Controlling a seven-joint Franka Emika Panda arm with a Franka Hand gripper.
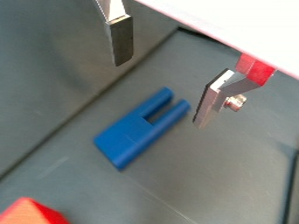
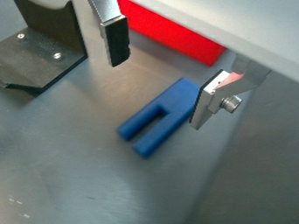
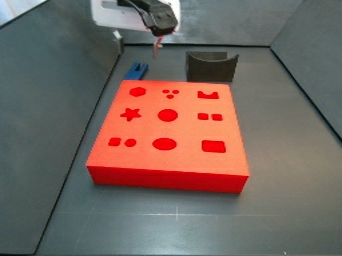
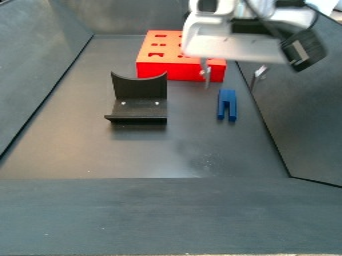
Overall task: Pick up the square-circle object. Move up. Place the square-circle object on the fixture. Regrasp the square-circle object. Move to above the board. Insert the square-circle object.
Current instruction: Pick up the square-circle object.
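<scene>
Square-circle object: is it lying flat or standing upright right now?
Lying flat. In both wrist views the square-circle object rests on the dark floor, prongs level, with the open claw above it and not touching it.

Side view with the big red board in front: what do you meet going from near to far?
The board, then the square-circle object and the fixture about level, then the gripper above, jaws open.

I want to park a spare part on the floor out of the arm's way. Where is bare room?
Widest bare floor lies in front of the dark notched fixture. Another strip runs between the large red holed board and the side wall. It is crowded where the open gripper hangs above the small blue two-pronged peg.
</scene>
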